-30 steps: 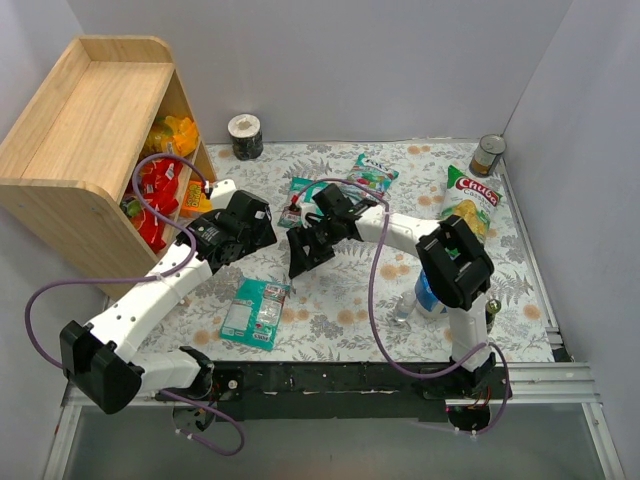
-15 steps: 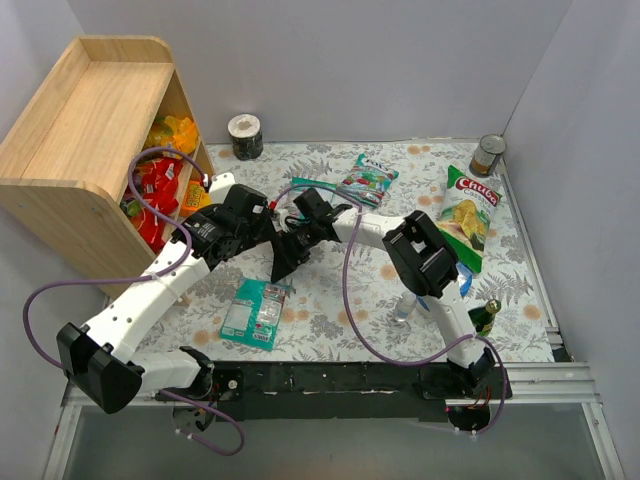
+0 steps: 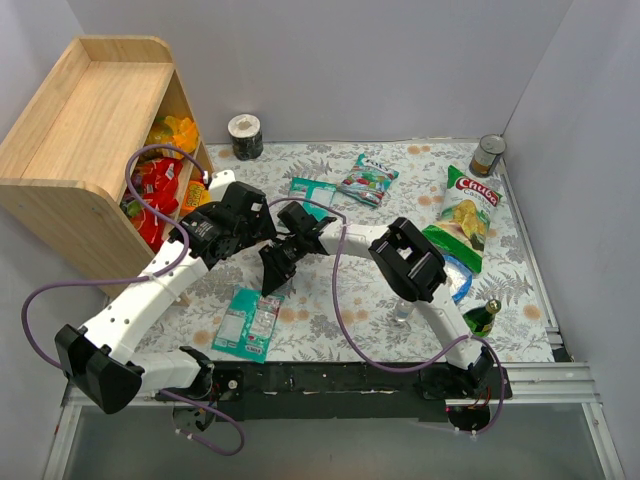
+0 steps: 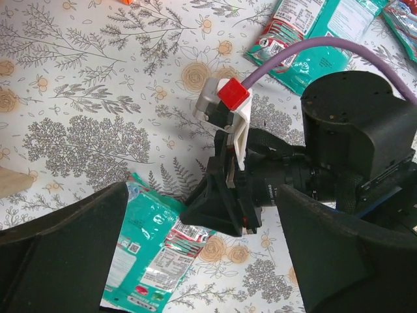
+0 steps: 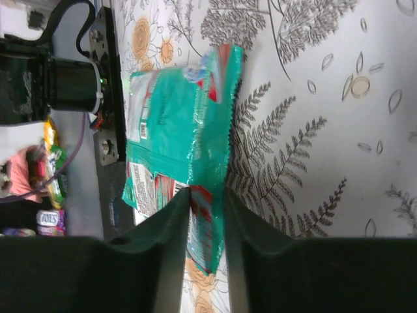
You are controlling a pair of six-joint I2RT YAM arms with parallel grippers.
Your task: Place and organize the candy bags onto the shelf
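Note:
A teal candy bag [image 3: 247, 322] lies flat near the table's front edge. My right gripper [image 3: 272, 274] is at its far edge. In the right wrist view the bag [image 5: 179, 124] runs up between the jaws, and the right gripper [image 5: 207, 218] is closing on its teal-and-red edge. My left gripper [image 3: 262, 228] hovers just behind, open and holding nothing. Its wrist view looks down on the right gripper [image 4: 225, 212] and the bag [image 4: 153, 257]. Two more teal packets [image 3: 312, 190] [image 3: 367, 178] lie further back. The wooden shelf [image 3: 85, 130] at far left holds orange-yellow [image 3: 172, 133] and red bags [image 3: 155, 187].
A green-and-white chips bag [image 3: 462, 212] lies at the right, with a can [image 3: 488, 155] in the back corner. A tape roll [image 3: 245, 137] stands by the back wall. A blue-white roll [image 3: 457, 280] and a small dark bottle [image 3: 480, 318] sit beside the right arm.
The right arm swung left and forward to the front teal bag, and its jaws are closing on the bag's edge. The bag slid slightly forward. The left arm barely moved.

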